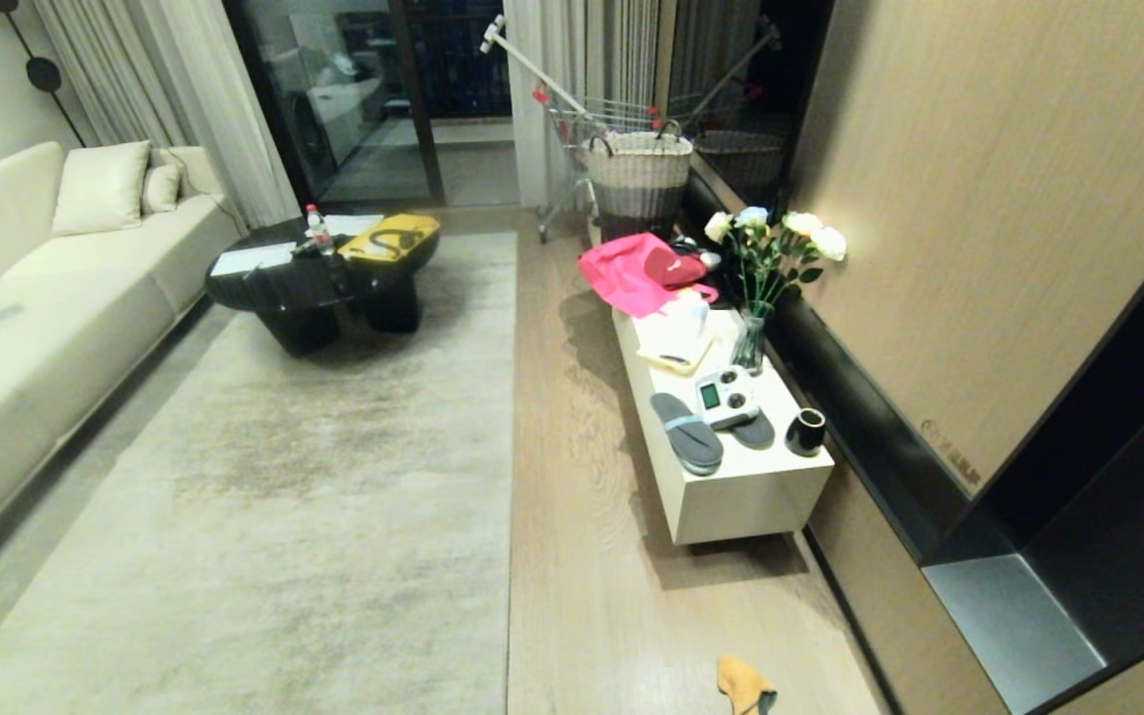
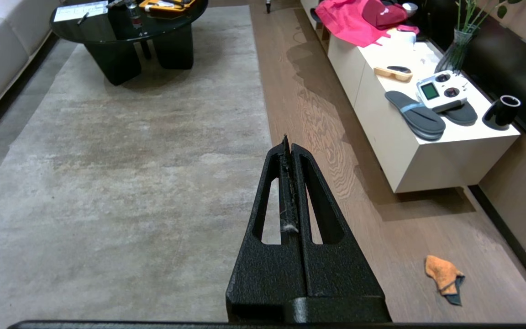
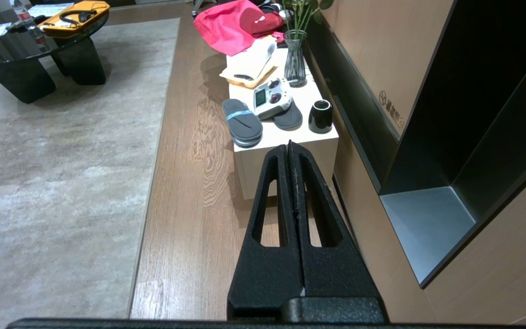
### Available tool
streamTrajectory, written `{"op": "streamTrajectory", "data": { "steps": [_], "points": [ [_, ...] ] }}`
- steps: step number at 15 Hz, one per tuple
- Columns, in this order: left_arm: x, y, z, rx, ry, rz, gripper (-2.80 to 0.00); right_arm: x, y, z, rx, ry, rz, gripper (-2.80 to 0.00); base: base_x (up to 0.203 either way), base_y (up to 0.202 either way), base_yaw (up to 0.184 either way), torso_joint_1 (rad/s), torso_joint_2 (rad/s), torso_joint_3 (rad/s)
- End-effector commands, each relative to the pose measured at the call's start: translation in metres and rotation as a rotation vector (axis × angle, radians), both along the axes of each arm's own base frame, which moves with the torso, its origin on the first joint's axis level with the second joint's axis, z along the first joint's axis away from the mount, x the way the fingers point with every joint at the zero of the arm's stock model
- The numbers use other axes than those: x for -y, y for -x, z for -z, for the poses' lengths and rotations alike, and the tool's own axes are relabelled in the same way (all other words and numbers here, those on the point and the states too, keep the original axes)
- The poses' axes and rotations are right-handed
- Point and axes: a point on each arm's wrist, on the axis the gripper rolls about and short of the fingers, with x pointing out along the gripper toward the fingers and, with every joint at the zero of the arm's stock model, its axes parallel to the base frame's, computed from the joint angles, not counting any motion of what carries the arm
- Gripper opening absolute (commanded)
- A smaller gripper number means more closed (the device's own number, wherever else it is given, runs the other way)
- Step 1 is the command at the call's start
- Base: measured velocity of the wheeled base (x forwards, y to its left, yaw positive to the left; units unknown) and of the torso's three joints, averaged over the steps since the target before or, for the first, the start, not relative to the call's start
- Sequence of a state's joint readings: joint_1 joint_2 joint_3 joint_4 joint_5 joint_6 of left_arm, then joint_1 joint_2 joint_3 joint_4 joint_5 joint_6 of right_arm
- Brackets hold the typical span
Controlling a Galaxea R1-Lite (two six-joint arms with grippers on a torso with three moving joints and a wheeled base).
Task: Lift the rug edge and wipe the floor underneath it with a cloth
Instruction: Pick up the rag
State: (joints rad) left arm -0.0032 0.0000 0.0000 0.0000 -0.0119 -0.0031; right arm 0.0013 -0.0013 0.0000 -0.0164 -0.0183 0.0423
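A large pale grey rug (image 1: 284,477) lies flat, and its rug edge (image 1: 511,447) runs straight along the wood-grain floor (image 1: 582,556). The orange cloth (image 1: 743,685) lies crumpled on the floor near the picture's lower edge; the left wrist view shows the cloth (image 2: 443,277) too. My left gripper (image 2: 286,142) is shut and empty, held high above the rug edge (image 2: 265,123). Over the floor (image 3: 185,196), near the white bench (image 3: 286,155), my right gripper (image 3: 290,146) is also shut and empty. Neither arm shows in the head view.
A low white bench (image 1: 731,497) by the right wall carries slippers (image 1: 686,432), a remote (image 1: 727,395), a black cup (image 1: 805,432), a vase (image 1: 751,338) and pink fabric (image 1: 632,273). A black coffee table (image 1: 324,278) stands on the rug, with a sofa (image 1: 26,298) at left.
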Motion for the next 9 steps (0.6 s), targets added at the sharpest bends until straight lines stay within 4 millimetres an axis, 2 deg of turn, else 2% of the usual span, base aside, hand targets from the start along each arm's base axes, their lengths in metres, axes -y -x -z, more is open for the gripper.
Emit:
{"op": "streamTrajectory", "data": {
  "steps": [1,9],
  "points": [
    [0.0,0.0,0.0,0.0,0.0,0.001,-2.8,0.0,-0.0001,-0.0002,0.001,-0.001,0.0,-2.8,0.0,0.0,0.0,0.0,0.0,0.0],
    [0.0,0.0,0.0,0.0,0.0,0.0,-2.8,0.0,-0.0001,-0.0001,-0.001,-0.001,0.0,-2.8,0.0,0.0,0.0,0.0,0.0,0.0]
  ]
}}
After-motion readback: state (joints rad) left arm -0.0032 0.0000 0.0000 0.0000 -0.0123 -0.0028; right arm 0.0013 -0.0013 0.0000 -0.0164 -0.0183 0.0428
